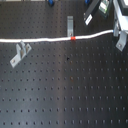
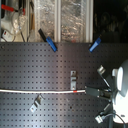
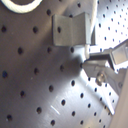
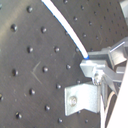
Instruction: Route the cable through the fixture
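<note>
The white cable lies in a long line across the black perforated board, its red-orange band near the middle. In the second exterior view the cable runs from that view's left edge to my gripper. My gripper is shut on the cable's blue band. A metal bracket fixture stands just beyond the band, apart from the cable. In the second wrist view the cable passes through my fingertips, beside a bracket. The first wrist view shows a bracket and a cable.
A second bracket with a loose plate stands at the first exterior view's left, just below the cable. Another bracket is near my gripper. Two blue clamps sit at the board's far edge.
</note>
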